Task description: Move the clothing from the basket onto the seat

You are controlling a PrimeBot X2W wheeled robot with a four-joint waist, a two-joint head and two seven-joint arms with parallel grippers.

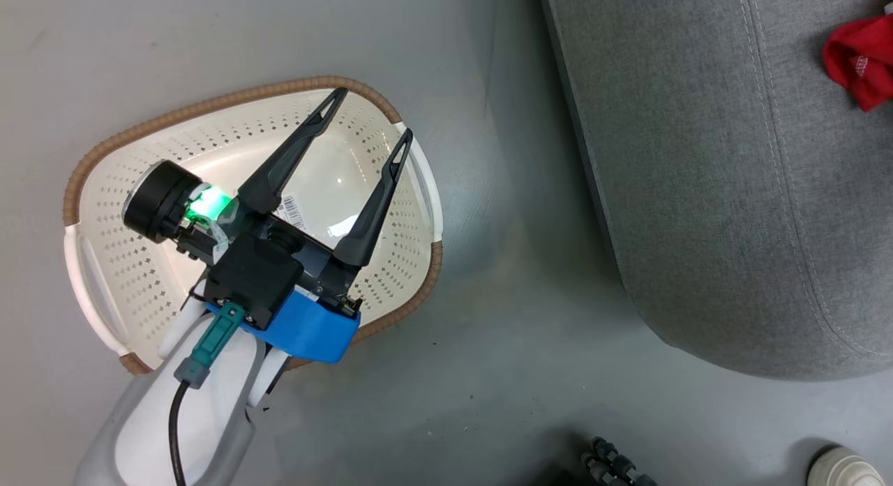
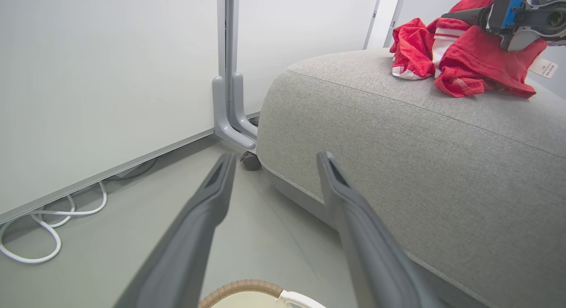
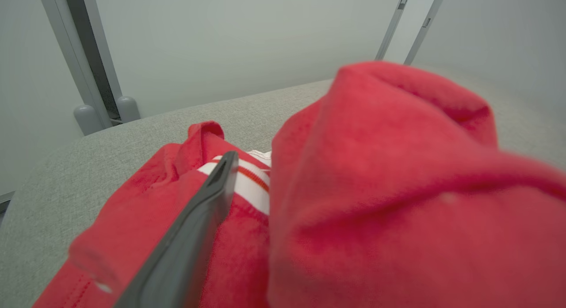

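Clothing [image 2: 468, 65], bright red soft fabric with white stripes and trim, lies bunched on top of the large light grey upholstered seat [image 2: 398, 144], toward its far end; in the head view a bit of it shows at the seat's upper right corner. Right gripper [image 2: 464, 17] sits right over the pile, touching the fabric. In its wrist view one dark finger [image 3: 199, 237] lies on the red cloth and a blurred red fold covers the other side, but the jaws are spread almost fully and hold nothing. Left gripper [image 1: 373, 113] hovers over the cream-white perforated plastic basket [image 1: 230, 99] with the brown woven-look rim, jaws spread wide, holding nothing. Basket stands on the grey floor [image 1: 502, 374] beside the seat, apart from it; inside, bare perforated walls and a barcode sticker [image 1: 289, 210].
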